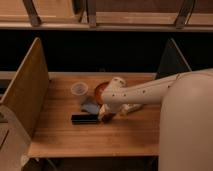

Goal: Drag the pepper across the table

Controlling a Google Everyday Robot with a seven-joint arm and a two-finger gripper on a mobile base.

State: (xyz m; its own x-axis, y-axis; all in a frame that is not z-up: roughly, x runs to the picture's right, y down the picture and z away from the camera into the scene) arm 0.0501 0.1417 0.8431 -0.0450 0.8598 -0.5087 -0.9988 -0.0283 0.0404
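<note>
Plainly, in the camera view the gripper (112, 111) hung low over the middle of the table (65, 135), at the end of the white arm reaching in from the picture's right side. Its jaws were spread wide and nothing was visibly clamped between them. The pepper (106, 118) lay just beneath it, a small dark red-brown shape right at the end of the flat black bar (84, 119); whether a finger touched it could not be told. The orange bowl (100, 90) sat behind the wrist, half hidden, with a clear cup (79, 90) beside it and a blue item (91, 106) nearer the bar. To do this step well, I judged the fingers should settle either side of the pepper and close gently before any sideways pull. They should then stay low so it slid on the wood, heading for the bare planks in front and not into the bar or bowl
</note>
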